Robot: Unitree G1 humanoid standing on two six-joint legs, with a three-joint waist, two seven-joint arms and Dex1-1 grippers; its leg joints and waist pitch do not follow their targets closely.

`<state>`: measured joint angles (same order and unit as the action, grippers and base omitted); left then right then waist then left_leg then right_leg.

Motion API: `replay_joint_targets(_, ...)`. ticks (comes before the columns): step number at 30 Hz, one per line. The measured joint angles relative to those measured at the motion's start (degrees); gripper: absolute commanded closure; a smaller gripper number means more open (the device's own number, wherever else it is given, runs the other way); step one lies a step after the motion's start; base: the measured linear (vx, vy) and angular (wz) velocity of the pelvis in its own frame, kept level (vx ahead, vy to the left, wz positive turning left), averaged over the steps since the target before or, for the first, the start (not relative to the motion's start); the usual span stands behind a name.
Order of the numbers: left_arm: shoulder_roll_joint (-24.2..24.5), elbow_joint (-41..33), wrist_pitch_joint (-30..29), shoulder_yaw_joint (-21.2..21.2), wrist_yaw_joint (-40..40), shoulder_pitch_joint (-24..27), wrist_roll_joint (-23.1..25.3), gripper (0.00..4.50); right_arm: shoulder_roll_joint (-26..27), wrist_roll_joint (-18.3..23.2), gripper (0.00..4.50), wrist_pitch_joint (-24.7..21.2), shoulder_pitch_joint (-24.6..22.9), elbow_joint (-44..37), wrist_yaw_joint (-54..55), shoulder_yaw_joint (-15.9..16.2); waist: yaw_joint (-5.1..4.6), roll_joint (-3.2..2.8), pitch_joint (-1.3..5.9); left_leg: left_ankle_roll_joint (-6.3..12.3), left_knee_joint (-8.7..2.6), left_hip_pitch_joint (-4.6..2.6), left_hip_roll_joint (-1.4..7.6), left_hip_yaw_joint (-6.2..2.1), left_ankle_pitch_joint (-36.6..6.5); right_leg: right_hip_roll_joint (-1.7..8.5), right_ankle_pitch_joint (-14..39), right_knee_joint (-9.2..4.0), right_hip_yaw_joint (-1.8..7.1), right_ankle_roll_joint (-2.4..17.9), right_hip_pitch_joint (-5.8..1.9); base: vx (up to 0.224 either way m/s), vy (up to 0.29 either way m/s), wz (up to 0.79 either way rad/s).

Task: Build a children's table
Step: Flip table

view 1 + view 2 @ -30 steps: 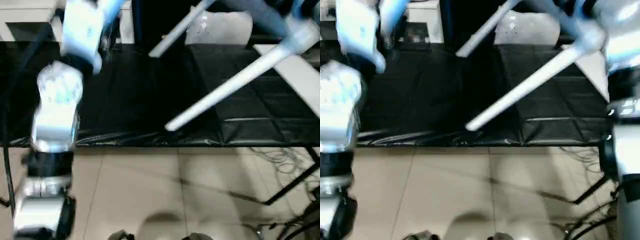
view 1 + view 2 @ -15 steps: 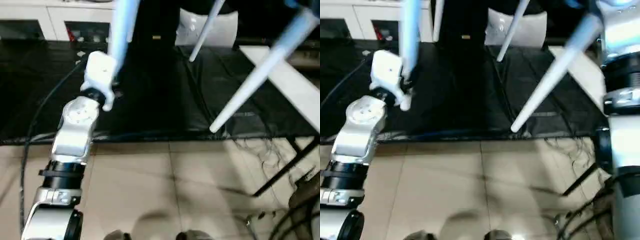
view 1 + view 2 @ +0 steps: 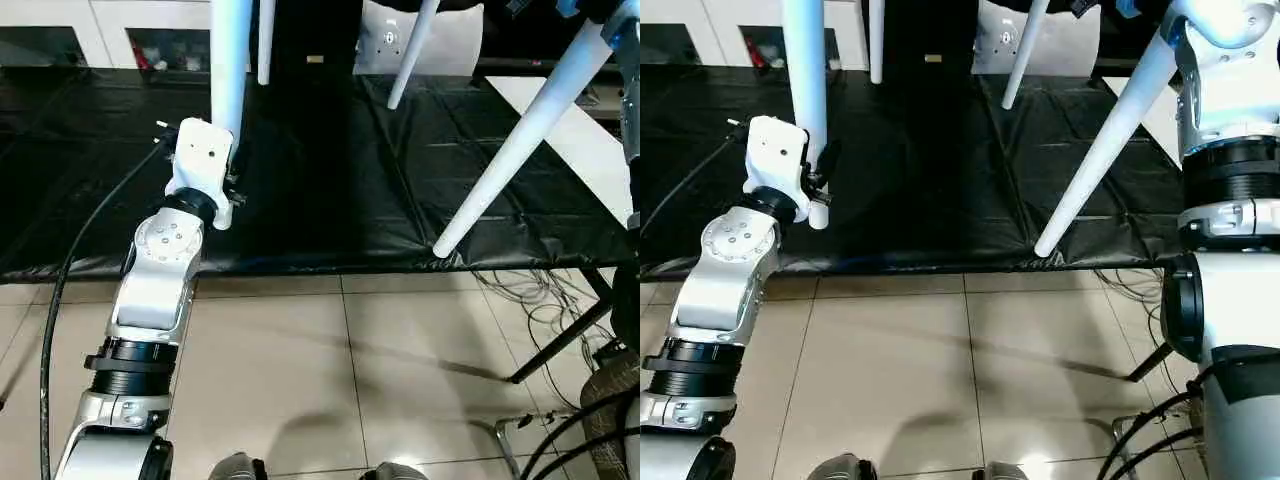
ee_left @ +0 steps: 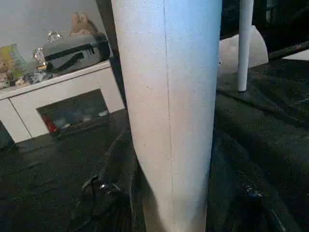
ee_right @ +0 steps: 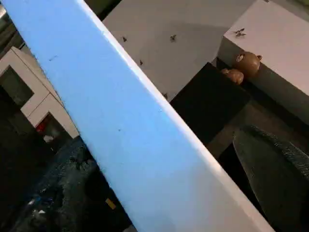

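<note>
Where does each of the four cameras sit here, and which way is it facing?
Left eye view: on the head, looking forward and down at the black-covered bench; left forearm shows.
Right eye view: same head, slightly offset; left gripper at the near-left leg, right forearm too.
Left wrist view: at that leg, close up.
Right wrist view: close on the slanted leg.
Shared: both eye views show four white legs.

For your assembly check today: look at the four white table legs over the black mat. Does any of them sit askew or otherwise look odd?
Yes. Three legs stand about upright: the near left leg by the left gripper and two far ones. The near right leg slants steeply, its tip at the black mat's front edge, out of line with the rest.
</note>
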<state>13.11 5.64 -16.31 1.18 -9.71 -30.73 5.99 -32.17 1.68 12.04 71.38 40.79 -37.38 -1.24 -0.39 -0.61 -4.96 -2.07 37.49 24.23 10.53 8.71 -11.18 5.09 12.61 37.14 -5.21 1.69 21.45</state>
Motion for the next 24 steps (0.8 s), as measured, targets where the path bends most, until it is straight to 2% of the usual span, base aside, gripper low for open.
replay_joint_targets(4, 0.06, -0.28, -1.47, -0.13, 0.25, 0.59, 0.0, 2.91, -0.88, -3.53, 0.0, 4.97, -2.33, -1.92, 1.61, 2.37, 0.16, 0.0, 0.2, 0.3, -0.1, -0.14, 0.02, 0.3, 0.21, 0.02, 0.09, -0.18, 0.19, -0.14, -0.08, 0.0, 0.0, 0.0)
replay_joint_targets(7, -0.02, -0.35, -2.74, -0.11, 0.64, 1.27, 0.0, 2.91, -1.21, -6.86, 0.0, 9.47, -4.04, -3.16, 3.31, 3.67, 0.28, 0.25, 0.39, 0.36, -0.12, -0.15, 0.03, 0.41, 0.25, 0.01, 0.14, -0.36, 0.29, -0.22, -0.11, 0.0, 0.0, 0.0)
replay_joint_targets(11, -0.31, -0.47, -3.4, -0.08, 1.3, 3.35, -0.03, 2.91, -1.58, -6.56, 0.0, 13.1, -6.75, -5.76, -0.77, 4.58, 0.58, 0.59, 0.88, 0.4, -0.48, -0.31, 0.05, 0.55, 0.24, -0.02, 0.14, -0.95, 0.3, -0.21, -0.39, 0.0, 0.0, 0.0)
replay_joint_targets(12, -0.38, -0.47, -3.62, 0.0, 1.51, 3.87, -0.04, 2.91, -1.64, -6.69, 0.0, 14.39, -7.48, -6.15, -0.98, 5.01, 0.61, 0.83, 1.05, 0.43, -0.59, -0.4, 0.07, 0.64, 0.26, -0.02, 0.13, -1.03, 0.31, -0.21, -0.45, 0.0, 0.0, 0.0)
replay_joint_targets(15, -0.41, -0.46, -4.21, 0.11, 2.3, 4.46, -0.04, 2.91, -0.05, -7.51, 0.0, 19.75, -9.85, -6.28, 3.07, 5.19, 0.57, 1.2, 1.28, 0.46, -0.63, -0.45, 0.21, 0.83, 0.28, -0.08, 0.13, -1.11, 0.35, -0.21, -0.43, 0.0, 0.0, 0.0)
replay_joint_targets(17, -0.41, -0.86, -4.31, 0.12, 2.59, 4.54, -0.04, 2.91, -0.27, -13.64, 0.0, 24.44, -11.46, -6.24, 9.82, 7.72, 0.57, 1.15, 1.25, 0.46, -0.63, -0.54, 0.17, 1.02, 0.28, -0.06, 0.1, -1.12, 0.6, -0.21, -0.42, 0.0, 0.0, 0.0)
replay_joint_targets(20, -0.43, -2.16, -4.38, 0.09, 2.65, 4.62, -0.04, 2.91, 0.37, -18.12, 0.0, 27.85, -14.52, -5.99, 13.49, 9.38, 0.42, 1.07, 1.18, 0.47, -0.67, -0.78, 0.08, 1.22, 0.27, -0.12, 0.04, -1.12, 1.09, -0.26, -0.39, 0.0, 0.0, 0.0)
replay_joint_targets(22, -0.45, -3.34, -4.34, -0.1, 2.68, 4.61, -0.03, 2.91, 1.23, -17.88, 0.0, 28.41, -17.18, -5.91, 12.88, 9.36, 0.14, 0.8, 1.01, 0.47, -0.82, -0.83, -0.07, 1.29, 0.27, -0.13, 0.03, -1.12, 1.32, -0.28, -0.32, 0.0, 0.0, 0.0)
replay_joint_targets(24, -0.48, -4.31, -4.24, -0.25, 2.95, 4.61, -0.03, 2.91, 3.88, -12.74, 0.0, 28.01, -21.64, -7.52, 9.6, 8.2, -0.28, 0.68, 0.94, 0.47, -0.99, -0.82, -0.14, 1.35, 0.27, -0.13, -0.09, -1.12, 1.49, -0.53, -0.16, 0.0, 0.0, 0.0)
